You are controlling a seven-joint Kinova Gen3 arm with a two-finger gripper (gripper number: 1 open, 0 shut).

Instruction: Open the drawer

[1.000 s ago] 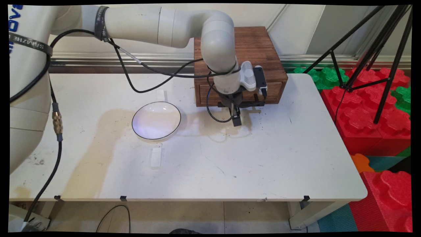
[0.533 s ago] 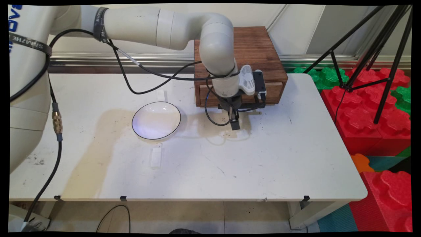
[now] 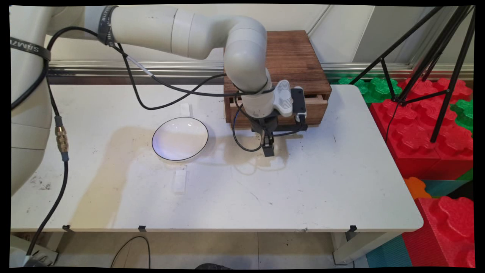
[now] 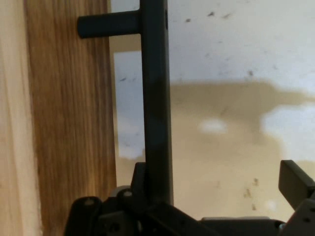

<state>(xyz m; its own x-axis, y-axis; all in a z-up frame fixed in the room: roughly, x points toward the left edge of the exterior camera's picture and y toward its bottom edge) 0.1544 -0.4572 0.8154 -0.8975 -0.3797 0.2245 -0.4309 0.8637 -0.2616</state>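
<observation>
A brown wooden box (image 3: 291, 57) with one drawer (image 3: 317, 108) stands at the back of the white table (image 3: 322, 182). The drawer is pulled out a little. My gripper (image 3: 268, 146) hangs low in front of it, at its black bar handle (image 3: 292, 128). In the hand view the handle (image 4: 155, 98) runs up the picture beside the wooden drawer front (image 4: 69, 123). It lies inside my gripper (image 4: 216, 177), against the left finger, while the right finger (image 4: 295, 181) stands far off. The gripper is open.
A white bowl with a dark rim (image 3: 180, 138) lies left of the gripper. Two small white blocks (image 3: 179, 182) (image 3: 185, 109) lie near it. A black tripod (image 3: 435, 57) and red and green foam blocks (image 3: 424, 125) stand off the table's right side.
My gripper has moved toward the table's near side, and the drawer has slid out of the box with it.
</observation>
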